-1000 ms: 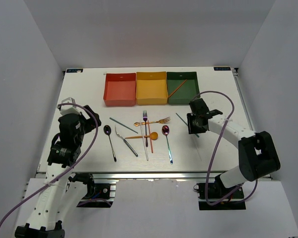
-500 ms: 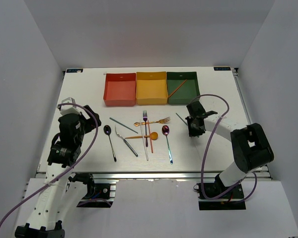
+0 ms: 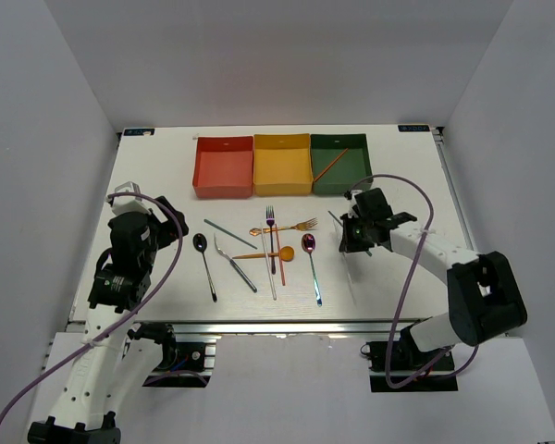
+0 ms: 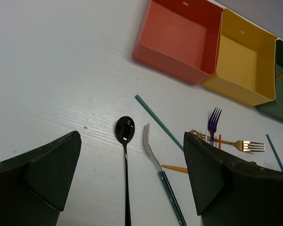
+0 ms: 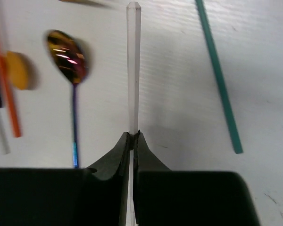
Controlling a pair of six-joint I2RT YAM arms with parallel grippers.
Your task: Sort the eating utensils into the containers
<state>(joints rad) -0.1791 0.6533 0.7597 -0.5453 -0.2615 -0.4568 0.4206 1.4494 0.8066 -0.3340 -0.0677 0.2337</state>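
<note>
White table, right fingers pinching 1 clear chopstick, left fingers spread wide

1. Bright, even light from overhead washes the white table in the top view. The shadows there are faint and soft-edged.
2. The left wrist view is crisp, with glints on the gold fork tines and the black spoon bowl.
3. The right wrist view smears toward its left edge, blurring the orange spoon. Highlights flare on the iridescent spoon.

The white table bears a red-orange box, a yellow box, a green box and scattered utensils.
</note>
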